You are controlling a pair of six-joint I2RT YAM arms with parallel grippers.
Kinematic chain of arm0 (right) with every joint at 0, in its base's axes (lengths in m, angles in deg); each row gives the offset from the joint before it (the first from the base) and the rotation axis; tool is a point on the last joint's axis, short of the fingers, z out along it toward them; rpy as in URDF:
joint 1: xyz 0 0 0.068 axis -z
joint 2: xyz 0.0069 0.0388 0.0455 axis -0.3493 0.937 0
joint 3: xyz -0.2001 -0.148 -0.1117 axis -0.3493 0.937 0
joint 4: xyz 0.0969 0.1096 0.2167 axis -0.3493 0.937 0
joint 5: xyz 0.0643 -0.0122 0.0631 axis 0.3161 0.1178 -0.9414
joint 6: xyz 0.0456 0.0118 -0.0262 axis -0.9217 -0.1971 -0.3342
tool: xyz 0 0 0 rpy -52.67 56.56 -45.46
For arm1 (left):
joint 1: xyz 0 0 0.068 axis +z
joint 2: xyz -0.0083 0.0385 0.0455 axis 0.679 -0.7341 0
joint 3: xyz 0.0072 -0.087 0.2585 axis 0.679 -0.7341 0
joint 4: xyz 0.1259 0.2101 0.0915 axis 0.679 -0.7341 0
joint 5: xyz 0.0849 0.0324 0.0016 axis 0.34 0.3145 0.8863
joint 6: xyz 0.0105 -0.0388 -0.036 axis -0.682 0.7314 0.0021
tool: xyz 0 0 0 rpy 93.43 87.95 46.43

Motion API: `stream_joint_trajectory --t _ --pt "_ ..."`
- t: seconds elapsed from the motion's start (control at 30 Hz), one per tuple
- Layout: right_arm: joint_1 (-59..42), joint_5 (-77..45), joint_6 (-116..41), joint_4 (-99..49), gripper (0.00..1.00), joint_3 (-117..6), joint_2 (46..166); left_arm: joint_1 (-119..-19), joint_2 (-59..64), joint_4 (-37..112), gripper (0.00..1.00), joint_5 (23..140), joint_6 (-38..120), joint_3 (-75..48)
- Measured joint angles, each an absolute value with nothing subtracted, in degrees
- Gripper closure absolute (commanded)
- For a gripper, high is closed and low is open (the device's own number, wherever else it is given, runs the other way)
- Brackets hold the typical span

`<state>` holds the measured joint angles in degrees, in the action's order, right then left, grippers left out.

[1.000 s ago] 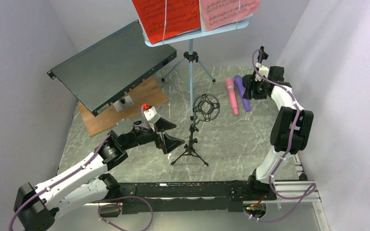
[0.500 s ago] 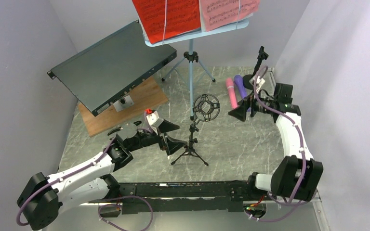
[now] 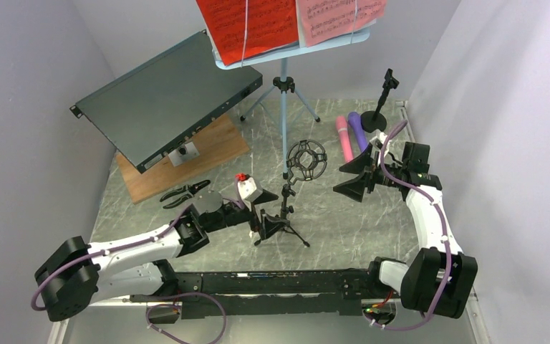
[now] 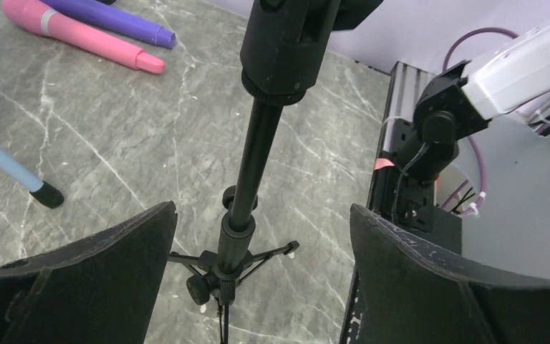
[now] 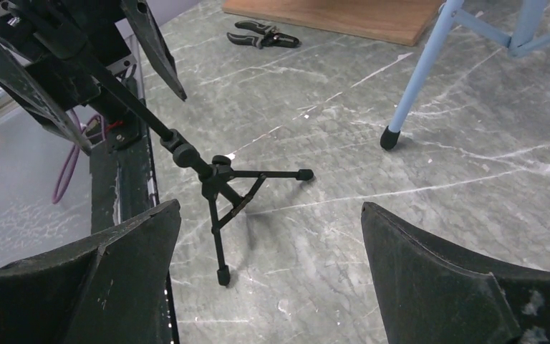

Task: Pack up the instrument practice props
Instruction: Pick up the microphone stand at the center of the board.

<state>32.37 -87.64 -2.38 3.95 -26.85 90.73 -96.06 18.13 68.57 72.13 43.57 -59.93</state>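
Left gripper [image 4: 259, 213] is spread either side of the mic stand [image 4: 256, 154] pole (right gripper [image 3: 341, 180] spread too), looks roughly centred, so squeeze low and lift straight.

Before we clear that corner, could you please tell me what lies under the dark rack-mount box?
A wooden board lies flat on the table under the dark rack-mount box, with its near and right edges showing. The box covers the rest of the board, but a silver metal plate with a black knob shows at the box's near edge.
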Motion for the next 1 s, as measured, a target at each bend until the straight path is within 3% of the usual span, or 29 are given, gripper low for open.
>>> stream_joint_trajectory --t 0.3,0.53,0.67,0.73,0.83,1.0 --pt "32.4 -87.9 -2.4 2.6 0.00 -26.6 91.2 -99.3 12.8 69.7 0.31 79.9 39.8 -59.4" --pt "31.7 -87.9 -2.7 2.2 0.01 -26.3 92.6 -100.0 11.2 71.0 0.37 82.3 39.6 -57.6" --pt "30.6 -87.9 -2.7 2.0 0.01 -26.1 93.2 -100.5 10.9 71.7 0.56 82.7 39.8 -56.7" --pt "30.0 -87.9 -2.7 2.0 0.01 -26.0 93.4 -100.6 10.6 71.8 0.78 83.0 39.9 -56.3" --pt "29.3 -87.9 -3.5 1.5 0.01 -25.9 93.6 -100.7 10.2 71.7 0.96 83.3 39.4 -55.5" --pt "25.9 -88.0 -14.8 -9.1 0.01 -21.8 93.7 -100.6 9.7 70.7 1.00 84.1 37.3 -54.3"
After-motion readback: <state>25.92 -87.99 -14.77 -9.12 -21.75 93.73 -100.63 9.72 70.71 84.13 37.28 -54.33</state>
